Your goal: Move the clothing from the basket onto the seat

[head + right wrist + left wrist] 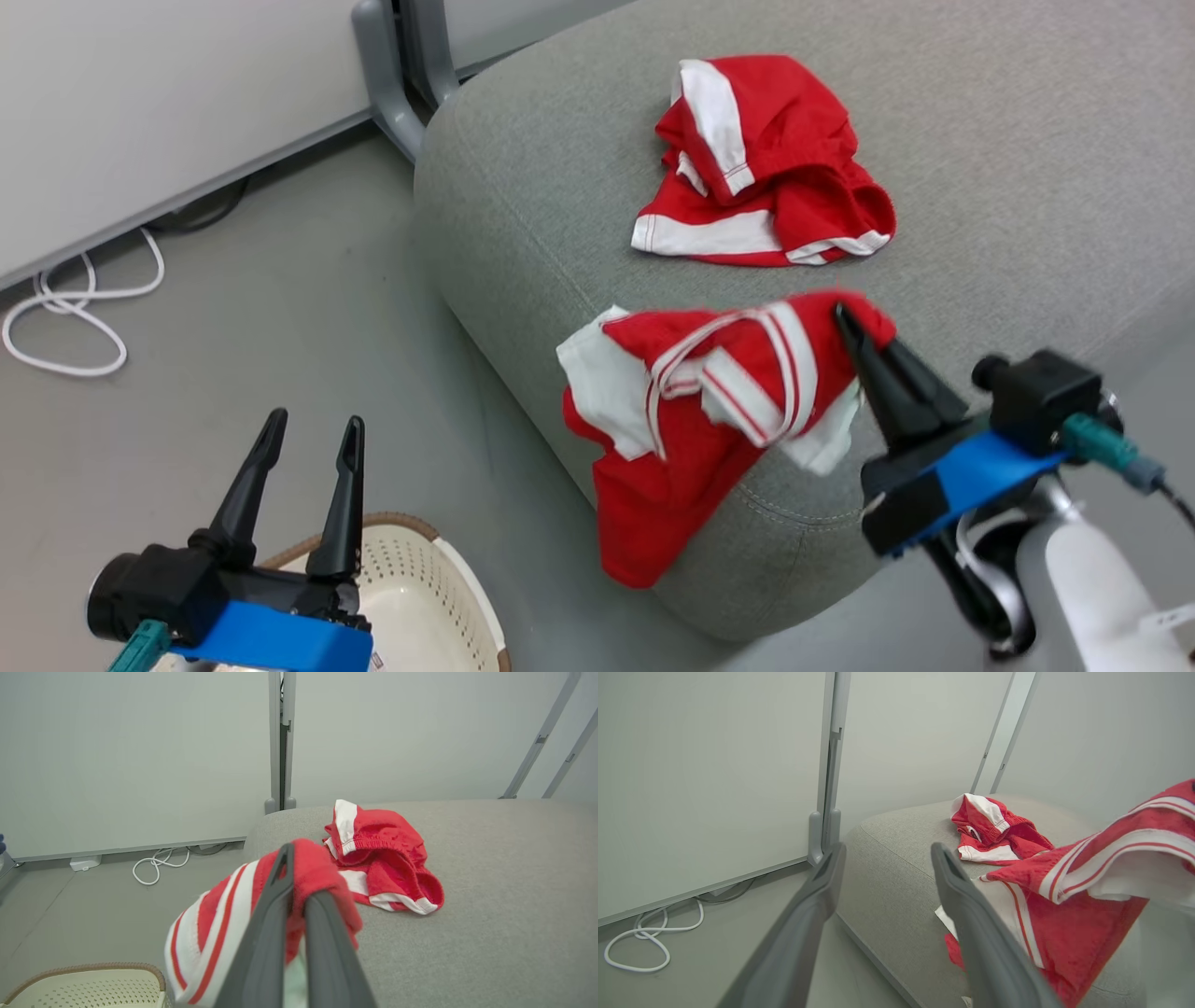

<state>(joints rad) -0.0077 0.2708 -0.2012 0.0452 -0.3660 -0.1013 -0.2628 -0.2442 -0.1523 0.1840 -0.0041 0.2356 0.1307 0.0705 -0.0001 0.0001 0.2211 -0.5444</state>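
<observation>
You're carrying the red garment (709, 411) at the near left corner of the seat (1027, 140), and it's not lying flat on the cushion yet. Its upper folds are hanging level with the cushion's edge while the lower half is dangling down in front of the corner. Your right gripper (851, 322) is pinching the top right fold, jaws clamped hard on the fabric.

Farther in, the other garment (766, 168) is already lying crumpled on top of the seat, apart from the one you're holding, so I'm counting that one as delivered.

Down at the near left, the basket (411, 520) is sitting on the floor. The bit of its inside that's showing looks bare, but your left arm is covering most of it, so I can't tell whether more is waiting in there.

Now the arms. Your right arm is coming in from the near right, with the fingers angling up and left over the corner. Your left gripper (315, 425) is hovering above the basket, jaws spread wide and gripping nothing, fingers pointing away toward the floor beside the seat.

My read is that the red garment is wanting a carry farther in over the cushion before any release. Otherwise it's risking a slide off that rounded corner.
</observation>
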